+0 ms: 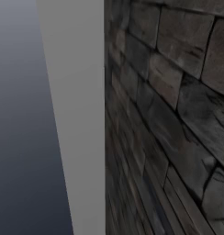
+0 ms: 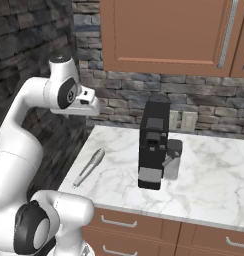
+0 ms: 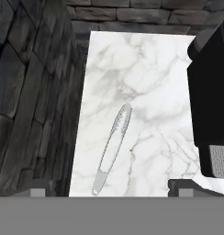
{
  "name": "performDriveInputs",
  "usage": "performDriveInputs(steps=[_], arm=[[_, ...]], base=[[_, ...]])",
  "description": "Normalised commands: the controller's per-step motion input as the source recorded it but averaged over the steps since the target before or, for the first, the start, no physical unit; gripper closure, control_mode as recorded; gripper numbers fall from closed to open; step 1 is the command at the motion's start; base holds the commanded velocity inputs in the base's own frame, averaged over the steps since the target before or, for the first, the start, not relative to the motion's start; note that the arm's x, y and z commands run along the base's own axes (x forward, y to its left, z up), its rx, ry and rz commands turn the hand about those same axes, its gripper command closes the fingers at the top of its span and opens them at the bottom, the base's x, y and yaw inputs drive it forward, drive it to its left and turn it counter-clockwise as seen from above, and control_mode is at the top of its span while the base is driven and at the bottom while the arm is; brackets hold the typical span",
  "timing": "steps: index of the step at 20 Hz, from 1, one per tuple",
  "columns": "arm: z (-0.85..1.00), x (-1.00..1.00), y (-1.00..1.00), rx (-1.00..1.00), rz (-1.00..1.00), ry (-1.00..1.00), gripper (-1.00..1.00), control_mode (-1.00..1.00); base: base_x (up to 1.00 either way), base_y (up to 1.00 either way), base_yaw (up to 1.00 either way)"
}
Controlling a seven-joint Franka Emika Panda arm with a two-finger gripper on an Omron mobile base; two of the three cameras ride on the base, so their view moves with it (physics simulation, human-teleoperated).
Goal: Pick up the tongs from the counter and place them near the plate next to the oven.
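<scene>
The silvery tongs lie flat on the white marble counter, near its left edge, arms together and running lengthwise along that edge. My gripper hangs above them, open, with its two dark fingertips spread wide and nothing between them. In the right base view the tongs rest at the counter's left end, below the raised white arm. The plate and the toaster oven are out of view.
A tall black coffee machine stands mid-counter to the right of the tongs, and its dark body rises at the right of the hand view. A dark stone wall borders the counter's left end. Brown cabinets hang overhead.
</scene>
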Motion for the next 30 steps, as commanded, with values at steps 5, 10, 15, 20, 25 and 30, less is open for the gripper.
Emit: performDriveInputs(steps=[5, 10, 15, 20, 25, 30], arm=[[-0.36, 0.00, -0.09, 0.00, -0.05, 0.09, -1.00, -1.00], [-0.58, 0.04, -0.02, 0.00, -0.07, 0.18, -1.00, -1.00], [-0.58, 0.18, 0.00, 0.01, -0.08, 0.21, -1.00, -1.00], [-0.41, 0.12, 0.00, 0.03, -0.07, 0.07, -1.00, -1.00], [-0.35, 0.24, 0.00, 0.05, -0.09, 0.04, -1.00, -1.00], [-0.39, 0.23, 0.00, 0.02, -0.11, 0.01, -1.00, -1.00]], base=[[0.00, 0.00, 0.00], [0.00, 0.00, 0.00], [0.00, 0.00, 0.00], [0.00, 0.00, 0.00], [0.00, 0.00, 0.00], [0.00, 0.00, 0.00]])
